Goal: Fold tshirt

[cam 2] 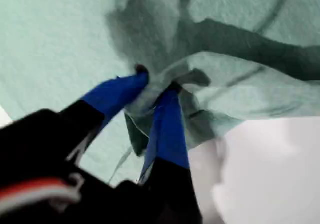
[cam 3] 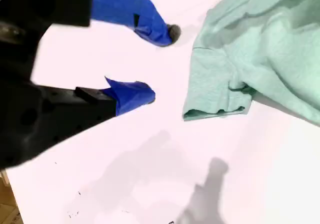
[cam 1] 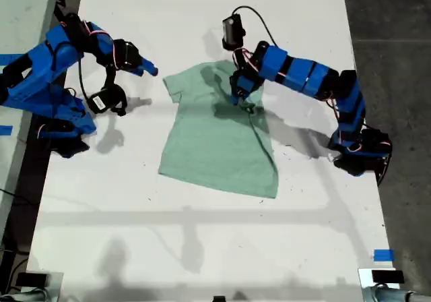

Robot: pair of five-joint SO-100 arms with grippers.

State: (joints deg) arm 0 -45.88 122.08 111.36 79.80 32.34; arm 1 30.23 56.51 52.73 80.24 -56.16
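White desk [cam 1: 202, 248] carries everything. Toward its edge on the exterior view's left, my second hand [cam 3: 150, 64] hovers spread over bare surface. Mid-desk lies the pale mint-green cloth tshirt [cam 1: 215, 147]; only the first wrist view shows my first hand [cam 2: 157, 86] pinching its bunched fabric.

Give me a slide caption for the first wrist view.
My first gripper pinches a bunched fold of the mint-green tshirt above the white table.
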